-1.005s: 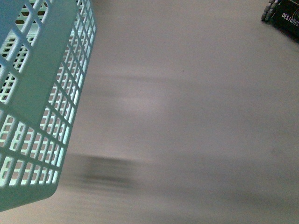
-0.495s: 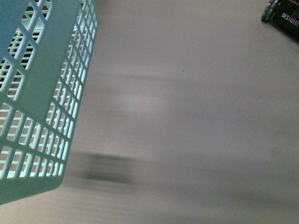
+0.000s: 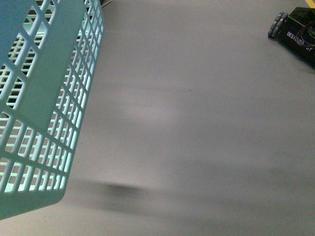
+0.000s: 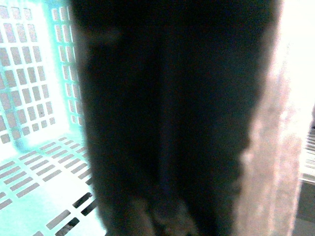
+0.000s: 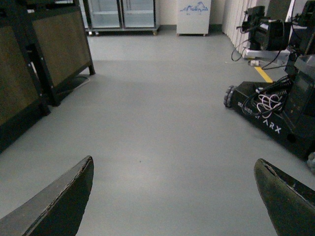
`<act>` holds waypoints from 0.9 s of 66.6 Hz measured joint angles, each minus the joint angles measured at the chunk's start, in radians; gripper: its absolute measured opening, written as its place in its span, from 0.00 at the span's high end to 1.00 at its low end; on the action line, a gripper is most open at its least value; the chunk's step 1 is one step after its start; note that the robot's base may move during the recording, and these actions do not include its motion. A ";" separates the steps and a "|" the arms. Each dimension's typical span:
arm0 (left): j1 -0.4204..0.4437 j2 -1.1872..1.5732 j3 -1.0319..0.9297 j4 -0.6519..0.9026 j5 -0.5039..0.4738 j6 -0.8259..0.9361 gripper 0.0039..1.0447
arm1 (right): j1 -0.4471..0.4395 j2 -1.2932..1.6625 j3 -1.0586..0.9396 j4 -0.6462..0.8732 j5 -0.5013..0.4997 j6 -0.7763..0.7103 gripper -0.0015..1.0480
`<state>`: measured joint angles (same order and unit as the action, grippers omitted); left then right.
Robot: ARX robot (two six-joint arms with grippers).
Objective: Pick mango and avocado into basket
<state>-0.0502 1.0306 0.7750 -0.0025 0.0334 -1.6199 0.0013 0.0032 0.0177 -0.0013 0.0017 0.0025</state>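
basket (image 3: 47,93) teal | left gripper (image 4: 172,123) jaws: cannot tell | right gripper (image 5: 173,164) jaws apart | black base (image 5: 268,120) reads ARX

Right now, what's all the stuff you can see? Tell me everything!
basket: one, light teal, slotted, at the front view's left edge
floor: grey, bare in the middle
wheeled robot base: one, black, with cables, far right on the floor
stands: two, brown panels in black frames, in the right wrist view
fridge: silver, two glass doors, by the far wall
white box: one, blue mountain picture, beside the fridge
yellow line: one, on the floor
dark shape: one, blurred, blocks the left wrist view
right pincer: dark, spread open, holding nothing
left pincer: cannot tell
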 joint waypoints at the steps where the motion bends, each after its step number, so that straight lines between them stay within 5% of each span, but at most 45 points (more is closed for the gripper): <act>1: 0.000 0.000 0.000 0.000 0.000 0.000 0.88 | 0.000 0.000 0.000 0.000 0.000 0.000 0.08; 60: 0.000 0.000 0.000 0.000 0.000 0.000 0.88 | 0.000 0.000 0.000 0.000 0.000 0.000 0.08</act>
<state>-0.0502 1.0306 0.7750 -0.0025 0.0334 -1.6199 0.0013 0.0032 0.0177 -0.0013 0.0017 0.0029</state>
